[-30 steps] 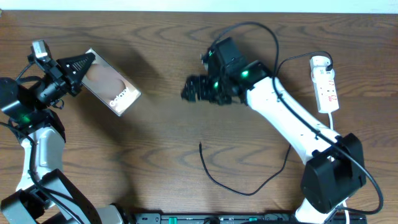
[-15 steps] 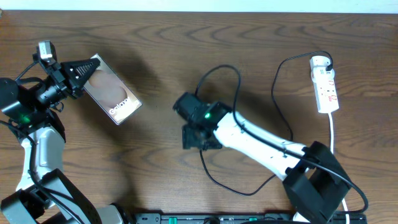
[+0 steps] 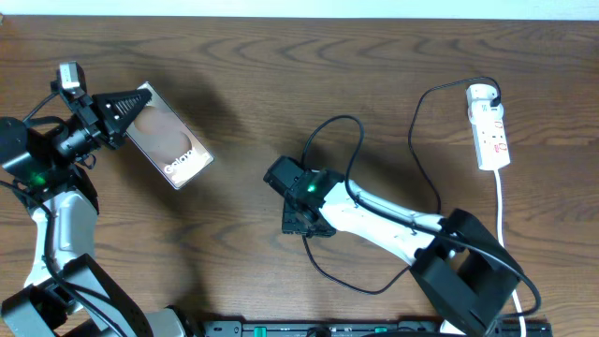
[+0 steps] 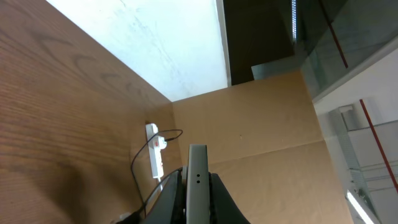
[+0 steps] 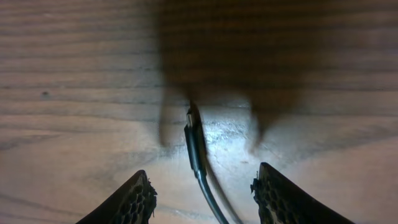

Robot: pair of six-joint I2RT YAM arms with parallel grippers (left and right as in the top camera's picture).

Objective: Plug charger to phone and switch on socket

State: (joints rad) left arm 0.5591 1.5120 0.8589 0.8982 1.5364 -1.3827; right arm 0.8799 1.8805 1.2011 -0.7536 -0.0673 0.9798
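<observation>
Upper left of the overhead frame, left gripper (image 3: pixel 118 101) is clamped on the phone (image 3: pixel 170 139). Near center, right gripper (image 5: pixel 202 186) sits with fingers apart, straddling the charger (image 5: pixel 194 142) tip on the table (image 5: pixel 74 93).

Edge-on phone (image 4: pixel 198 177) in left tool (image 4: pixel 197 190), socket (image 4: pixel 153 159) beyond

The left arm (image 3: pixel 58 201) stood at the edge, left tool (image 3: pixel 120 101) clamped tight. The right arm (image 3: pixel 393 220) stretched to centre, right tool (image 3: pixel 305 222) pointing down, fingers (image 5: pixel 134 202) parted.
</observation>
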